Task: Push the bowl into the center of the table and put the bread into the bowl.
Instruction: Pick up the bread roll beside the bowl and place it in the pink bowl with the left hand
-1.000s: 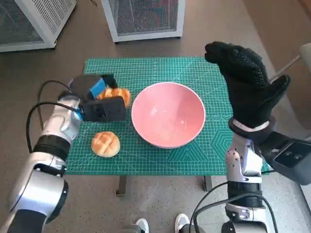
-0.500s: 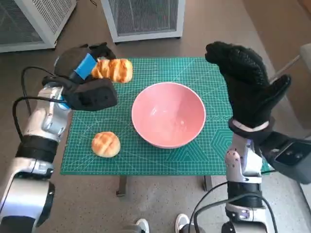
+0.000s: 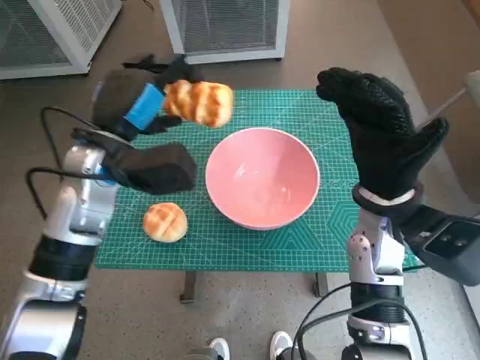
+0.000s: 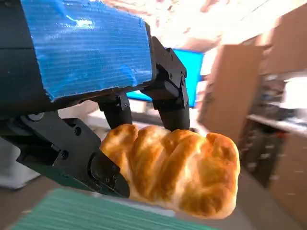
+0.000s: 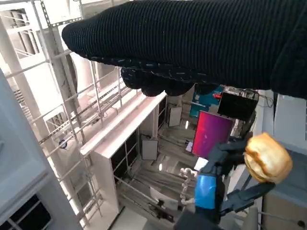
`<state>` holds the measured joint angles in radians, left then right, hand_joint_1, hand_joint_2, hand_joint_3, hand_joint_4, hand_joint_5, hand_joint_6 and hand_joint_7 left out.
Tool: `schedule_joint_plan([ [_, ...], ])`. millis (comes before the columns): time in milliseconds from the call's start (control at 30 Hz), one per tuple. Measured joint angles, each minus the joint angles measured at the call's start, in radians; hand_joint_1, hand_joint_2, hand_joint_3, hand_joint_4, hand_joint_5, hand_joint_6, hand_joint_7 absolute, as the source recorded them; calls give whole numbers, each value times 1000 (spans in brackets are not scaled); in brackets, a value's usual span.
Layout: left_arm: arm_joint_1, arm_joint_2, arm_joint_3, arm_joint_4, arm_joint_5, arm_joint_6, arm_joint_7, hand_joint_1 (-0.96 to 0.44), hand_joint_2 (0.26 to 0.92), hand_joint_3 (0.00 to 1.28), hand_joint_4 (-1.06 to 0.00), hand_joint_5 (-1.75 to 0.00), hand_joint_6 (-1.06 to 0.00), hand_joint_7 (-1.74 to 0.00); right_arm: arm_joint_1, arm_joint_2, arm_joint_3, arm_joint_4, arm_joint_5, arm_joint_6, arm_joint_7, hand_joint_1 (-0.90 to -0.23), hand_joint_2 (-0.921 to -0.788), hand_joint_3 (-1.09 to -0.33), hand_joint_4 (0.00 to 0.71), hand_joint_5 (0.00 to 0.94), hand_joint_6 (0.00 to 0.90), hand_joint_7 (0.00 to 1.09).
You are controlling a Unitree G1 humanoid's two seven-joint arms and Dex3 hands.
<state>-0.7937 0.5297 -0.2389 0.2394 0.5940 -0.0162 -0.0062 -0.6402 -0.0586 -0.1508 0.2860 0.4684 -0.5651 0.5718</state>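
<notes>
A pink bowl [image 3: 262, 177] stands on the green cutting mat [image 3: 330, 225], near the middle. My left hand [image 3: 139, 105] holds a long golden bread [image 3: 199, 103] in the air, above the mat's far left part, just beyond the bowl's left rim. The left wrist view shows the bread [image 4: 175, 167] pinched between the black fingers [image 4: 165, 98]. A round bun [image 3: 165, 222] lies on the mat near the front left. My right hand [image 3: 382, 135] is raised upright to the right of the bowl, fingers apart, holding nothing. The right wrist view shows the left hand [image 5: 211, 191] with the bread [image 5: 267, 157].
White mesh cabinets [image 3: 225, 26] stand on the floor beyond the table, another [image 3: 52, 34] at the far left. A person's shoes [image 3: 251, 346] show below the table's front edge. A cable [image 3: 52, 180] loops beside my left forearm.
My left hand has lifted the long bread off the mat and carried it up and rightward, toward the bowl. The right hand, bowl and bun have not moved.
</notes>
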Motion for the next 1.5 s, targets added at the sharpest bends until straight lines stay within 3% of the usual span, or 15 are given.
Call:
schedule_joint_plan([
  [500, 9, -59, -124, 28, 73, -154, -43, 0, 920, 38, -764, -1091, -621, -1161, 13, -4, -3, -12, 4, 16, 4, -504, -921, -338, 294, 4, 159, 504],
  [867, 9, -123, -199, 174, 99, -224, -53, 1, 921, 91, -686, -1171, -575, -1212, 28, -4, -3, -30, 0, 20, 4, -502, -921, -332, 292, 2, 149, 489],
  [933, 10, -128, -202, 186, 100, -224, -63, 1, 921, 161, -592, -1243, -509, -1304, 31, -5, -3, -31, 0, 20, 4, -503, -921, -334, 289, 1, 144, 486],
  [967, 10, -129, -202, 189, 100, -223, -70, 0, 905, 179, -510, -1131, -454, -1211, 32, -5, -3, -31, 0, 20, 4, -504, -921, -335, 287, 0, 142, 485],
  [1033, 12, -131, -202, 189, 100, -209, -91, -25, 889, 131, -419, -564, -401, -721, 33, -6, -3, -32, 0, 20, 4, -506, -921, -335, 283, 0, 142, 483],
  [1067, 13, -131, -202, 185, 100, -196, -105, -58, 887, 96, -377, -366, -377, -535, 33, -6, -3, -32, 0, 20, 4, -505, -921, -334, 281, 0, 141, 482],
  [1133, 19, -131, -202, 176, 104, -169, -134, -121, 879, 61, -318, -188, -339, -359, 33, -7, -4, -33, 0, 20, 4, -501, -921, -334, 278, 0, 139, 479],
  [1233, 31, -128, -204, 158, 117, -126, -179, -218, 867, 31, -245, -62, -299, -218, 33, -9, -5, -33, 1, 20, 4, -498, -921, -335, 274, 0, 137, 475],
  [1500, 75, -100, -187, 36, 108, -45, -308, -412, 868, 13, -44, -3, -192, -85, 33, -10, -5, -32, 0, 19, 4, -499, -921, -338, 269, 0, 136, 468],
])
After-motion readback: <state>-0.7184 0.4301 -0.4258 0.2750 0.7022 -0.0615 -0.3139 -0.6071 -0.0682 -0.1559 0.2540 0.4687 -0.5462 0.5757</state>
